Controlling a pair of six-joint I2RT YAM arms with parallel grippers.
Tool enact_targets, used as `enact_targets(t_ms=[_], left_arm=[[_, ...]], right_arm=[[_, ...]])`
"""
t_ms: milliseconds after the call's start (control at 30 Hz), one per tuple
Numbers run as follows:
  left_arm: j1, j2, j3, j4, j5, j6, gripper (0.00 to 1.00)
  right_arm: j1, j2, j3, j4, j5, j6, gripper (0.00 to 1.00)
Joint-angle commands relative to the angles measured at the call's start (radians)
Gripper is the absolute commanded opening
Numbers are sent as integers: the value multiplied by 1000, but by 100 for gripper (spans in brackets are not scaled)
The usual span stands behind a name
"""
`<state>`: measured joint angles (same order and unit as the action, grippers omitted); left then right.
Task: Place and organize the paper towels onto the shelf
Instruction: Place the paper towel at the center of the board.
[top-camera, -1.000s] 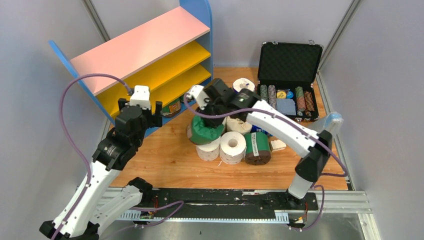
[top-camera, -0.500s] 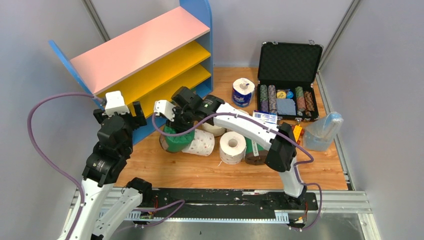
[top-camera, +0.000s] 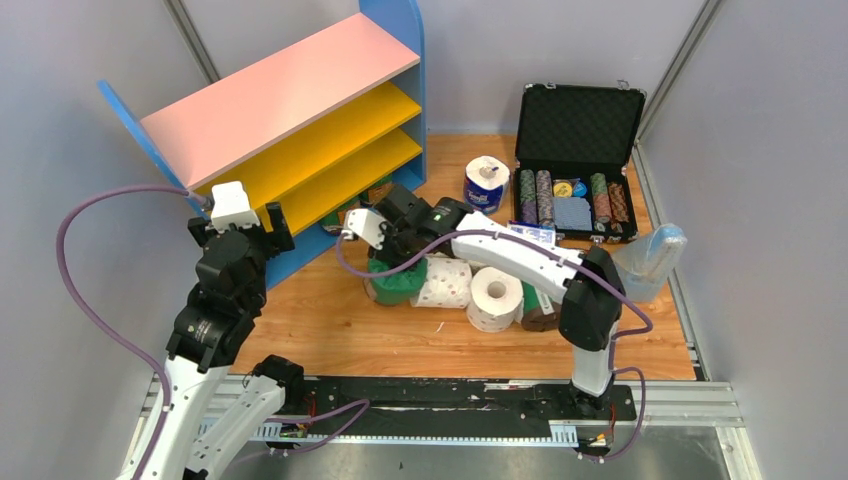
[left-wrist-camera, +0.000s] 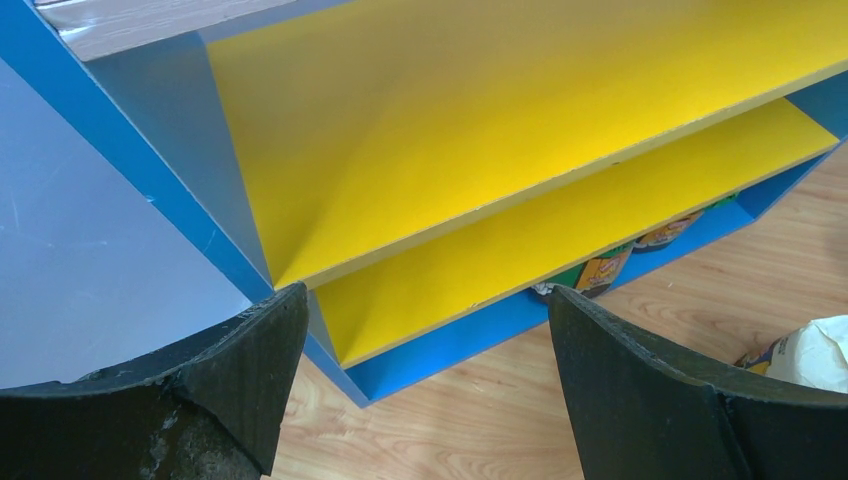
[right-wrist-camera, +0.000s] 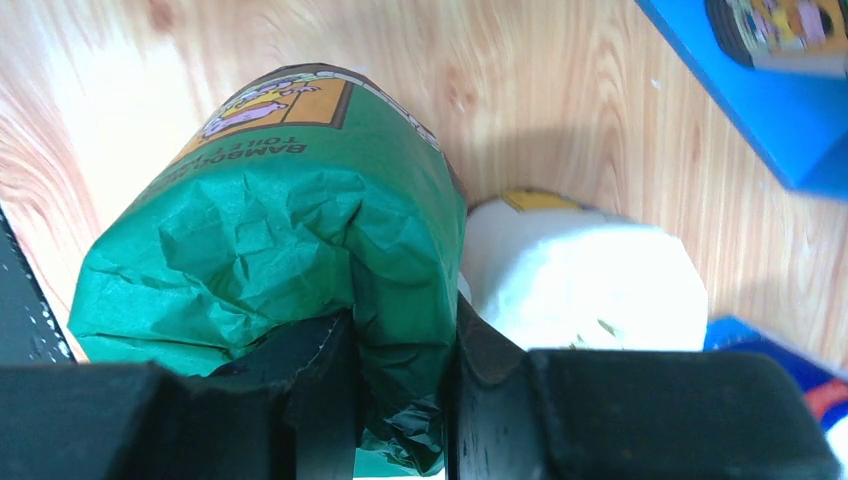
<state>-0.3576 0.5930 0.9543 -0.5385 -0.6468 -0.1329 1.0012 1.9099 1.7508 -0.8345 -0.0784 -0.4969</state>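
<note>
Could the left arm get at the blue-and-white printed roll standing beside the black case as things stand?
Probably not easily. The left gripper hangs open by the shelf, while the right arm and the green-wrapped roll it grips lie across the way to the blue-and-white roll.

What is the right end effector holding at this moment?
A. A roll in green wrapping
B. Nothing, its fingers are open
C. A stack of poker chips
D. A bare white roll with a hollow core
A. In the right wrist view, the right end effector has its fingers pinched on the crumpled end of the green-wrapped roll, and the top view shows the same green roll under that end effector, near the shelf.
</note>
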Motion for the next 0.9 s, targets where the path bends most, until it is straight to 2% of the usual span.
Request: enact_targets(t_ms=[0,233,400,733,800,867], left_arm=[[9,5,0,40,13,-23,96],[12,-3,-3,42,-4,-24,97],[14,-4,-5,42,-6,-26,97],[14,-9,-5,41,14,-29,96],[14,-11,-5,43,18,-30,96],[14,-13,-6,44,21,-30,96]], right_arm=[[-62,-133,-41,-20,102,3,0],[-21,-109,72,-10,-98,-52,0],[23,-19,140,8,-149,-113,0],[20,185,218,27,-114,-139,6],[20,199,221,34,-110,-146,15],[18,199,213,44,-111,-151,33]])
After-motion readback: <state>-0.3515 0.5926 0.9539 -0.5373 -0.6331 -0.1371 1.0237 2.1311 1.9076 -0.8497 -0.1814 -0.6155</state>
